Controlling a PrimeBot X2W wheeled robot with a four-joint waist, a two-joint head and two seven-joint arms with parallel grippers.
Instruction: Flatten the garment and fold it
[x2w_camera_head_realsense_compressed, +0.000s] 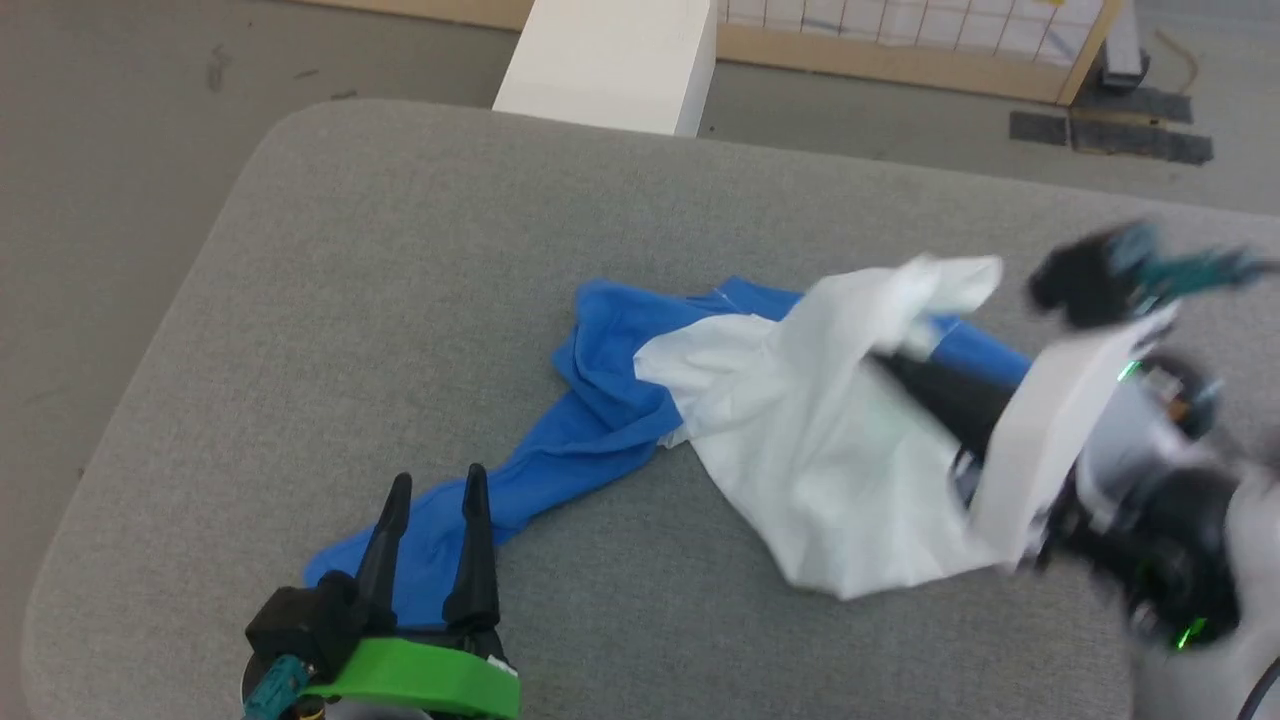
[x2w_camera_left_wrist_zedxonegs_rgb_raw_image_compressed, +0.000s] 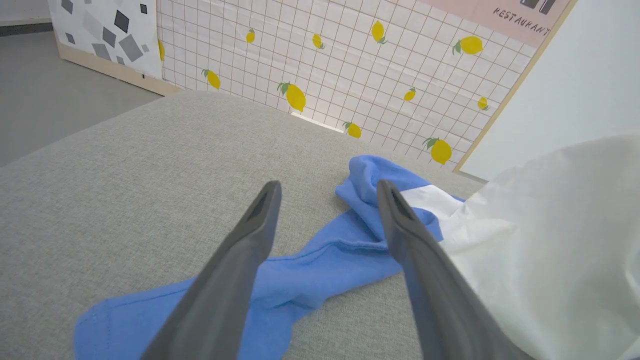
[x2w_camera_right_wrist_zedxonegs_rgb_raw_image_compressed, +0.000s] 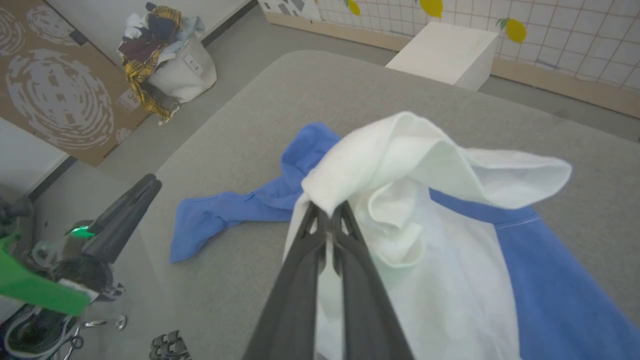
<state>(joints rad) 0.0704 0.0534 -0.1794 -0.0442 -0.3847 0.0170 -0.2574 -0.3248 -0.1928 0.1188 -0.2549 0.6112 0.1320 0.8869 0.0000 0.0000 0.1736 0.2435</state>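
Observation:
The garment (x2w_camera_head_realsense_compressed: 790, 420), white body with blue sleeves, lies crumpled in the middle of the grey padded table (x2w_camera_head_realsense_compressed: 400, 250). My right gripper (x2w_camera_right_wrist_zedxonegs_rgb_raw_image_compressed: 327, 210) is shut on a fold of its white cloth (x2w_camera_right_wrist_zedxonegs_rgb_raw_image_compressed: 400, 150) and holds that fold lifted off the table; in the head view the right arm (x2w_camera_head_realsense_compressed: 1050, 430) is blurred, its fingers hidden under the cloth. One blue sleeve (x2w_camera_head_realsense_compressed: 520, 470) trails toward the lower left. My left gripper (x2w_camera_head_realsense_compressed: 435, 490) hovers open over that sleeve's cuff end (x2w_camera_left_wrist_zedxonegs_rgb_raw_image_compressed: 300, 280), with nothing between its fingers.
A white box (x2w_camera_head_realsense_compressed: 610, 65) stands on the floor beyond the table's far edge, before a lemon-patterned panel (x2w_camera_left_wrist_zedxonegs_rgb_raw_image_compressed: 350, 60). A bag of clothes (x2w_camera_right_wrist_zedxonegs_rgb_raw_image_compressed: 165, 55) sits on the floor to one side. Bare grey table lies left of and beyond the garment.

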